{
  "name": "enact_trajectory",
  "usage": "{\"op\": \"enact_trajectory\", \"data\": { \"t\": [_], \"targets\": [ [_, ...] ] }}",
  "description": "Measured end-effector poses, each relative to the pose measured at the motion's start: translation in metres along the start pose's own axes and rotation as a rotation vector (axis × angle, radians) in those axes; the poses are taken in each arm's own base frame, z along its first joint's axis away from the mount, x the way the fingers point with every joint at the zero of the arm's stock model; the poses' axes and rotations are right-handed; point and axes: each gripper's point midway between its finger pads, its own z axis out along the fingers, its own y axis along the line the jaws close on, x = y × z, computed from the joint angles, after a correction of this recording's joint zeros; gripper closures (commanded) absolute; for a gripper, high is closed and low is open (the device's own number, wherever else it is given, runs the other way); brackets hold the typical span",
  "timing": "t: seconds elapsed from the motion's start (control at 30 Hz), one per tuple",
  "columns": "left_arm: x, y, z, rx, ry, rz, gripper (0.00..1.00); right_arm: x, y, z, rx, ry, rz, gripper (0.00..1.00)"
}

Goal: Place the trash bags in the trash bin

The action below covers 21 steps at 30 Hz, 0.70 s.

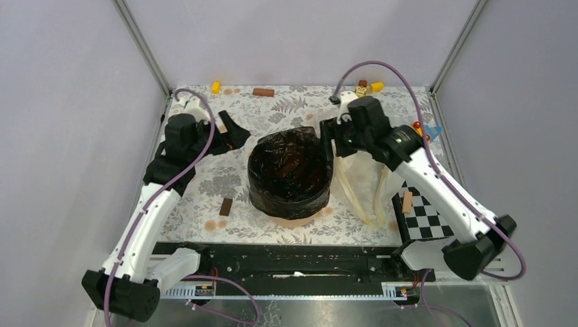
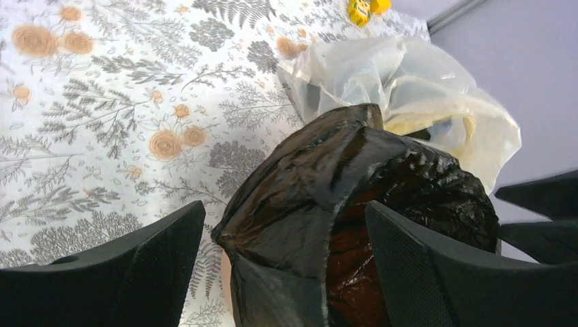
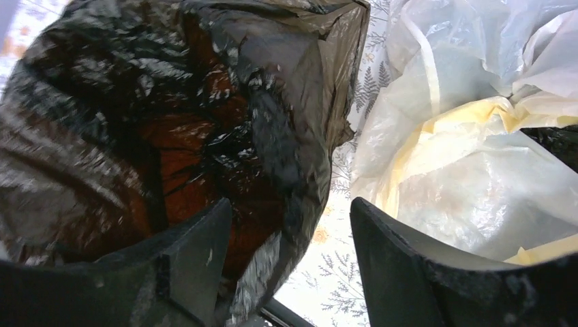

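Observation:
The trash bin stands mid-table, and only its peach base (image 1: 294,219) shows bare. A black trash bag (image 1: 289,170) lines it, draped over the rim and open at the top. A translucent white-yellow trash bag (image 1: 364,185) lies crumpled against the bin's right side. My left gripper (image 1: 234,133) is open at the bin's upper left. In the left wrist view (image 2: 286,272) the black bag's edge (image 2: 300,204) lies between its jaws. My right gripper (image 1: 332,141) is open at the bin's upper right. In the right wrist view (image 3: 286,266) the black bag's edge (image 3: 286,136) hangs between its jaws, with the white bag (image 3: 463,163) to the right.
A brown block (image 1: 225,206) lies left of the bin. A checkerboard (image 1: 424,216) with a wooden block (image 1: 407,201) lies at the right. A yellow brick (image 1: 215,87), a brown brick (image 1: 263,92) and small toys (image 1: 364,87) sit along the back edge.

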Motion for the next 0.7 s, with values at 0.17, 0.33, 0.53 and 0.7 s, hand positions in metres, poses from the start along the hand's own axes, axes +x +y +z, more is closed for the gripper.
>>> {"op": "enact_trajectory", "data": {
  "t": [0.17,0.33,0.53,0.7],
  "targets": [
    [0.002,-0.039,0.011,0.021,0.073,0.168,0.23,0.004,-0.003,0.031,0.089,0.095,-0.049,0.52],
    [0.018,-0.033,0.021,-0.057,0.153,0.264,0.29,0.018,-0.009,0.042,0.144,0.170,-0.069,0.58],
    [0.037,-0.018,0.030,-0.164,0.241,0.366,0.41,0.025,-0.010,0.043,0.170,0.195,-0.086,0.39],
    [0.047,-0.013,0.033,-0.194,0.283,0.424,0.50,0.023,-0.013,0.042,0.190,0.187,-0.090,0.33]
  ]
}}
